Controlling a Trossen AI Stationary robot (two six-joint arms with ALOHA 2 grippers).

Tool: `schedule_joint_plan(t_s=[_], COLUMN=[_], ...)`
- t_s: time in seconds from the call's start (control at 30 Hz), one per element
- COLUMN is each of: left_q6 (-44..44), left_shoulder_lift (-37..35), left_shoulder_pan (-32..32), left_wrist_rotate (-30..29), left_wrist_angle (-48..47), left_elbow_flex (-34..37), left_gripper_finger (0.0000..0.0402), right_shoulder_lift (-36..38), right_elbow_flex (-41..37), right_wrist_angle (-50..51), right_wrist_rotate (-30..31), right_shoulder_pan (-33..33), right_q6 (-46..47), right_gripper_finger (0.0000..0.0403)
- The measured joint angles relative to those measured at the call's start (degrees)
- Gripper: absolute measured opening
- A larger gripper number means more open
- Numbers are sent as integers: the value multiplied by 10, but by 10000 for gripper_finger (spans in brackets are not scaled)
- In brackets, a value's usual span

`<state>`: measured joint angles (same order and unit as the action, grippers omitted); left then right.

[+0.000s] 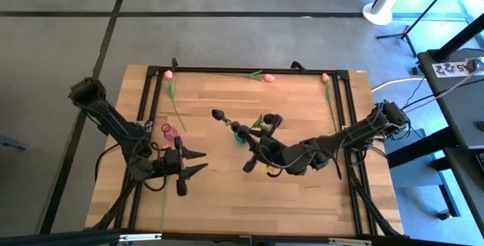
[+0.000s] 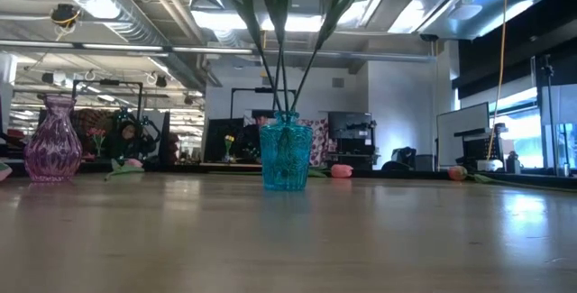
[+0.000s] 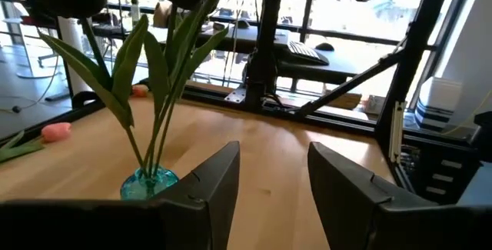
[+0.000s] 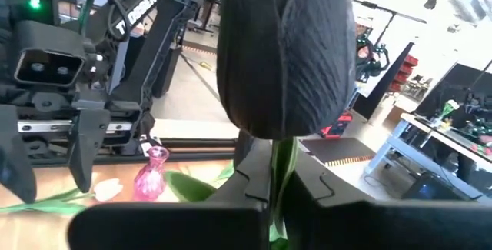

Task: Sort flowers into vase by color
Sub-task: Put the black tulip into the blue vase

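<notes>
- Closest to my right wrist camera looms a dark tulip (image 4: 284,50), matte, ribbed, egg-shaped; my right gripper (image 4: 270,181) has its fingers pinched tight on the green stem.
- The wooden table (image 1: 227,200) carries everything.
- My left gripper (image 3: 273,177) hangs beside the purple vase, fingers spread, holding nothing.
- The teal vase (image 2: 286,154), patterned glass, holds three green stems.
- The purple vase (image 2: 52,140), ribbed and waisted, looks empty.
- Pink tulips (image 1: 266,77) lie along the table's far edge, and another lies right beside the purple vase.
</notes>
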<state>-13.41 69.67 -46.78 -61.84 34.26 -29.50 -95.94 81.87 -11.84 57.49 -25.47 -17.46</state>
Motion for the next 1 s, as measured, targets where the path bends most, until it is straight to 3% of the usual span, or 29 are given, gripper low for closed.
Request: schedule_joint_plan(t_s=[0.3, 0.5, 0.8, 1.0], left_q6=[-1, 35, 55, 112], left_shoulder_lift=[0, 0, -2, -7], left_shoulder_pan=[-2, -9, -8, -7], left_wrist_rotate=[1, 47, 47, 40], left_wrist_angle=[21, 80, 106, 136], left_elbow_flex=[0, 0, 0, 0], left_gripper_finger=[151, 151, 151, 151], right_shoulder_lift=[23, 29, 29, 8], right_elbow_flex=[0, 0, 0, 0], right_wrist_angle=[17, 82, 115, 156], right_wrist_rotate=[0, -3, -33, -90], right_shoulder_pan=[-9, -8, -4, 34], right_q6=[16, 65, 101, 161], right_gripper_finger=[14, 14, 8, 14])
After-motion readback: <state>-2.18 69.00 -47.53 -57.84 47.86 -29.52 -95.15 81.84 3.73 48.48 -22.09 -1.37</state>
